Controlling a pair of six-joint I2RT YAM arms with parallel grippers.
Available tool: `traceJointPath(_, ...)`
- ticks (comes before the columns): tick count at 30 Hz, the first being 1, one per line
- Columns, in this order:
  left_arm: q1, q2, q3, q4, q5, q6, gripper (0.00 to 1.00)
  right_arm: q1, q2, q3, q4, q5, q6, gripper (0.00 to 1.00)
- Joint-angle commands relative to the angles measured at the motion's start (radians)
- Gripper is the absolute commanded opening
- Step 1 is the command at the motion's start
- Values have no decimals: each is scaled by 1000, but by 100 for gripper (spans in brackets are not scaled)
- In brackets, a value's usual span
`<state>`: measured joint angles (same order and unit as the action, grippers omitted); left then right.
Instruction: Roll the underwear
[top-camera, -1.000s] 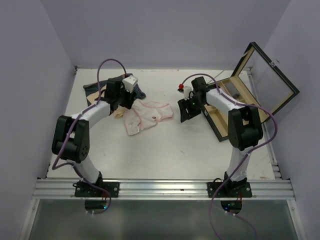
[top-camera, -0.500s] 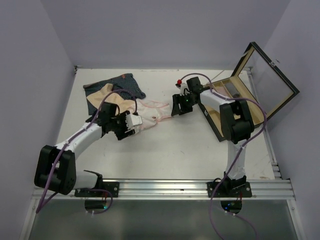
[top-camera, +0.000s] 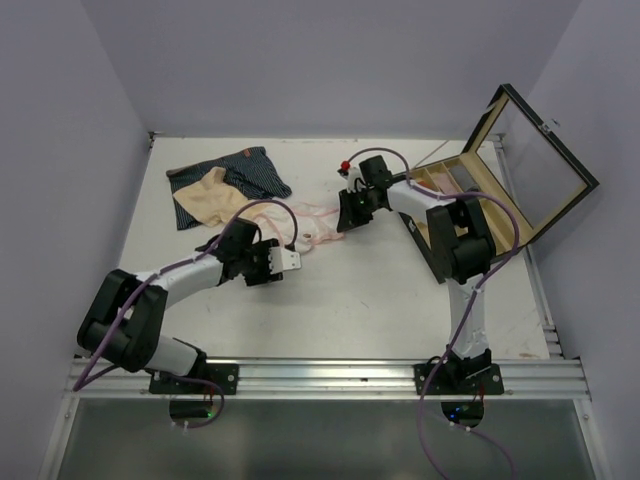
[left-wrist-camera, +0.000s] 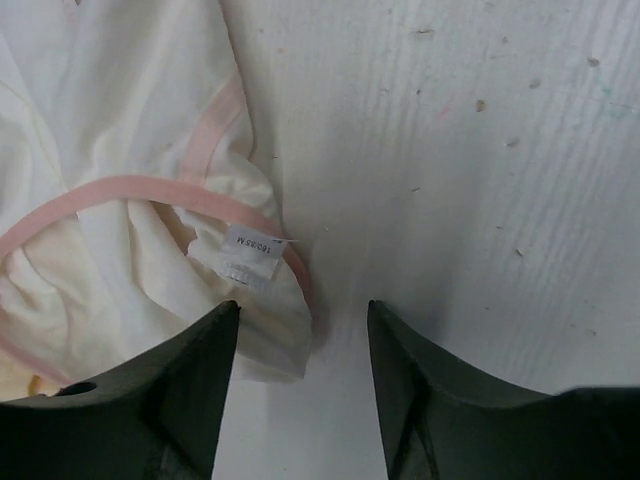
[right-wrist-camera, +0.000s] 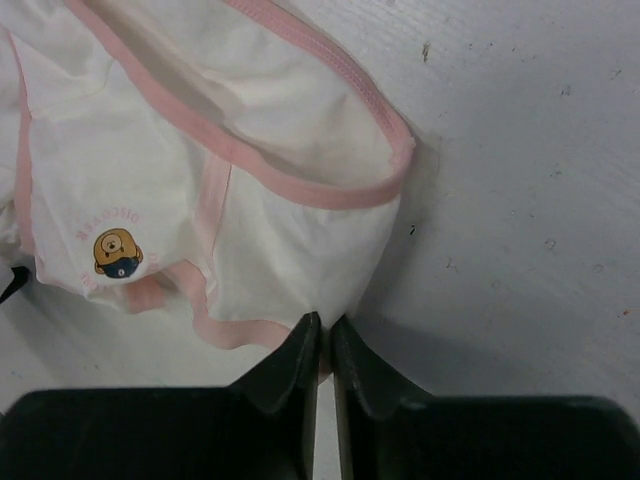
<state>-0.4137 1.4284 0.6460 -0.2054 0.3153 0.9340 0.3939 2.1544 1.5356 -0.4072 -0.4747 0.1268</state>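
The pink-and-white underwear (top-camera: 305, 222) lies spread in the middle of the table, with pink trim and a small bear print (right-wrist-camera: 118, 250). My right gripper (right-wrist-camera: 325, 328) is shut on the cloth's corner, at its right end (top-camera: 343, 220) in the top view. My left gripper (left-wrist-camera: 303, 318) is open and low at the garment's near left edge (top-camera: 289, 261). A cloth corner with a white size label (left-wrist-camera: 250, 250) lies just ahead of its left finger. The beige underwear (top-camera: 210, 196) rests on the navy striped one (top-camera: 245, 168) at the back left.
A compartmented wooden box (top-camera: 452, 195) stands at the right with its glass lid (top-camera: 545, 165) propped open, close behind the right arm. Grey walls close in the table on three sides, and a metal rail (top-camera: 320, 378) runs along the near edge.
My left arm swung from the back-left pile down to the pink-and-white underwear's near left edge. My right gripper moved left to its right corner and shut on it.
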Motion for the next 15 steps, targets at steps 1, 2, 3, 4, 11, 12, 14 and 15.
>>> traceJointPath(1, -4, 46, 0, 113, -47, 5, 54, -4, -31, -8, 18, 11, -1, 11)
traceJointPath(2, -5, 55, 7, 116, -50, -1, 48, -4, -39, -11, 16, 7, -4, 7)
traceJointPath(3, -7, 61, 12, 124, -58, -7, 44, -4, -57, -14, 10, -2, -7, 3)
traceJointPath(4, -7, 75, 17, 120, -56, -12, 40, -4, -65, -20, 5, -7, -15, 0)
traceJointPath(11, -7, 86, 145, -156, 89, 28, 6, -6, -195, -71, -64, -82, -65, 0)
traceJointPath(12, -7, 81, 177, -331, 181, 55, 0, -6, -215, -81, -96, -88, -76, 0)
traceJointPath(14, -7, 67, 281, -507, 281, 118, 0, -6, -279, -97, -128, -111, -108, 0)
traceJointPath(15, -7, 61, 315, -649, 374, 129, 0, -6, -303, -109, -155, -119, -121, 0)
